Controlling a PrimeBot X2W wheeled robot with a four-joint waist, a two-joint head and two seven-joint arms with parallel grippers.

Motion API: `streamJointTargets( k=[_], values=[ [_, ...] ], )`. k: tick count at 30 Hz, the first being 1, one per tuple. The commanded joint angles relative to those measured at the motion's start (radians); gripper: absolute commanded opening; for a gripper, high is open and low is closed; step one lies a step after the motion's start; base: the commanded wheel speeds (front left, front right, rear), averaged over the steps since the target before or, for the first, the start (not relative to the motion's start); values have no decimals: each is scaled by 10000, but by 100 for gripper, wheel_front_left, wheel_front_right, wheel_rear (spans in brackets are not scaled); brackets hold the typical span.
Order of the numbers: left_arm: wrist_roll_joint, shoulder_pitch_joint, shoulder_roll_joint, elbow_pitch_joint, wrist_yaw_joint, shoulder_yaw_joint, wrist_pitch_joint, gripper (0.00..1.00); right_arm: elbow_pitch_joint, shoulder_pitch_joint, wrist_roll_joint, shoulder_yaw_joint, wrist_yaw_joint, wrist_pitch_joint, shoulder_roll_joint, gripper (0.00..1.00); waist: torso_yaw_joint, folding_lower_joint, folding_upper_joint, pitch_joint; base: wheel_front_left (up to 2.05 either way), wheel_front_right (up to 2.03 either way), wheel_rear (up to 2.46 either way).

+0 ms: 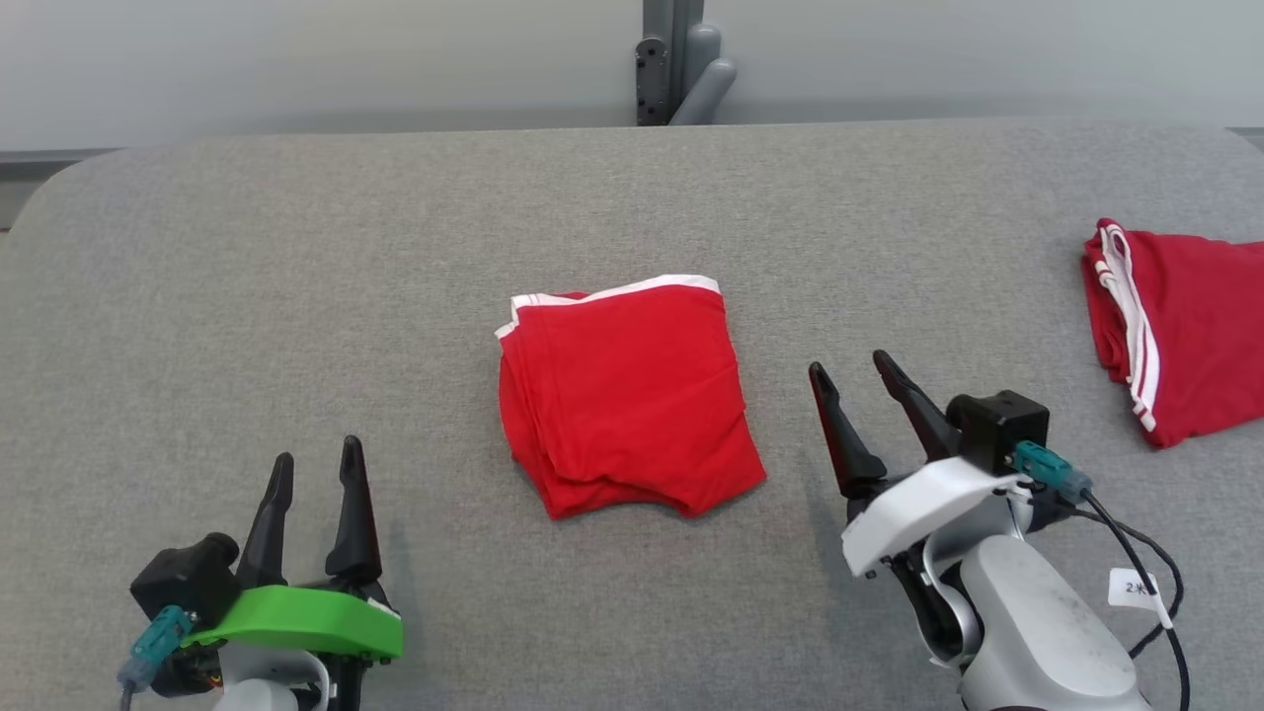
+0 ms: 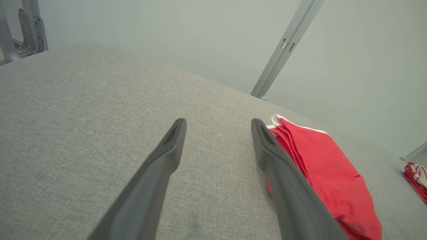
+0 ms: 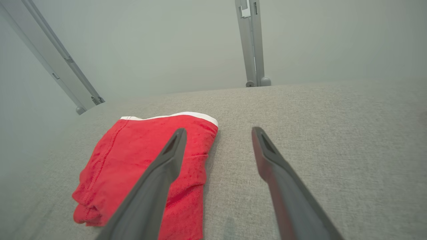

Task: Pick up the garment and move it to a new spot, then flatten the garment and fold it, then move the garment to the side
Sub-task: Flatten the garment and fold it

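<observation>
A red garment (image 1: 626, 395) with a white band along its far edge lies folded into a compact square in the middle of the grey table (image 1: 296, 296). My right gripper (image 1: 847, 367) stands open just to its right, nothing between the fingers and apart from the cloth. My left gripper (image 1: 316, 458) stands open at the lower left, well clear of it. The left wrist view has the garment (image 2: 327, 166) to the right of the open left gripper (image 2: 218, 124). In the right wrist view the garment (image 3: 133, 160) lies left of the open right gripper (image 3: 218, 131).
Another folded red piece with white stripes (image 1: 1180, 326) lies at the table's right edge, also seen as a red corner (image 2: 417, 180) in the left wrist view. A grey metal post (image 1: 676, 59) rises behind the table's far edge.
</observation>
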Motion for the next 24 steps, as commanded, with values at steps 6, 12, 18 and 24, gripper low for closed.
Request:
streamJointTargets(
  k=[6,12,18,24],
  values=[
    [1042,451,29,-217,17,189,6,100,-472,807,-932,-1016,-2,-21,78,100,-697,0,-1,-245,0,0,0],
    [1374,690,31,-242,17,319,6,100,-905,1264,-1307,-1749,-3,-21,138,100,-894,0,-1,-375,0,0,0],
    [1549,865,30,-197,17,616,6,100,-1283,1610,-1539,-2146,-3,-21,186,100,-957,0,-1,-494,0,0,0],
    [1730,988,28,-194,17,826,6,100,-1449,1842,-1457,-2280,-3,-21,204,100,-951,0,-1,-585,0,0,0]
  ],
)
